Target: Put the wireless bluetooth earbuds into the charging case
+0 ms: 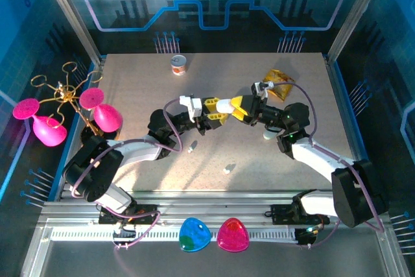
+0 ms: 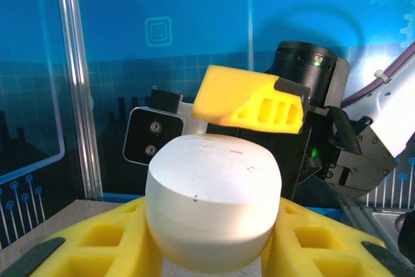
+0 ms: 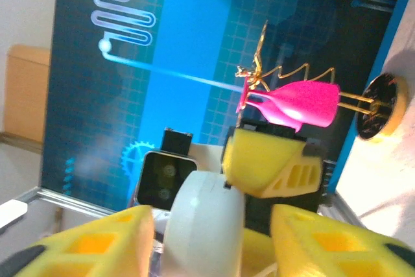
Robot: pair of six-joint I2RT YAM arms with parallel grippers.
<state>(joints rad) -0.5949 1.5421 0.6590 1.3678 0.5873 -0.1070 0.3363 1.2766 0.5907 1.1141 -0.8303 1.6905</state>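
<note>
White plastic pebble-shaped charging case (image 2: 214, 186) is pinched in the left gripper (image 2: 211, 225), with the right gripper (image 3: 209, 225) spread loosely around it. Tiny white plastic earbuds (image 1: 190, 149) lie on the table (image 1: 142, 95) below the case on its near side, closer to the left arm.

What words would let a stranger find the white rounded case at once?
Look at the middle of the beige table. There the left gripper clamps the white rounded case; the tiny white earbuds nearby are smaller and lie loose.
</note>
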